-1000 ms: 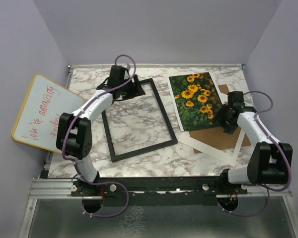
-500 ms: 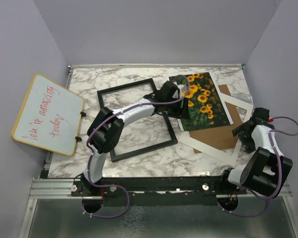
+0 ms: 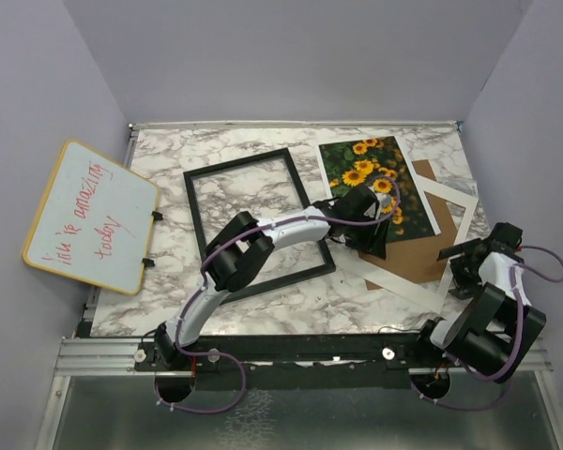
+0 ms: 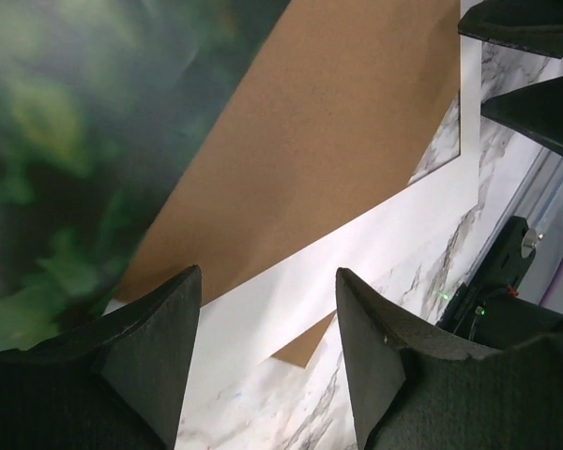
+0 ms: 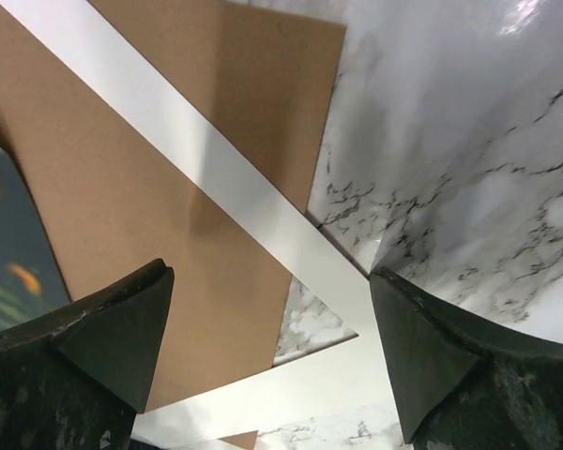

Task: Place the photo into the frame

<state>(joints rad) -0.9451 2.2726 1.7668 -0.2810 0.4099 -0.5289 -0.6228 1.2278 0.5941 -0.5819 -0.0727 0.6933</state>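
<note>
The bench (image 3: 263, 141) has a marble-look top, white with grey veins, polished enough to catch the light. The frame (image 3: 196, 234) is black and smooth. The photo (image 3: 366, 164) is a paper print with a smooth face. The backing board (image 4: 357, 122) is matt brown card with a fine grain. The mat (image 4: 375, 234) is plain white card, flat and dull. The whiteboard (image 3: 89, 202) is slick white inside a yellow rim. The fingers (image 5: 103, 337) of the right pincer (image 5: 267, 277) are dark matt plastic, scuffed and dusty. The rail (image 3: 103, 354) looks like bare brushed metal.
</note>
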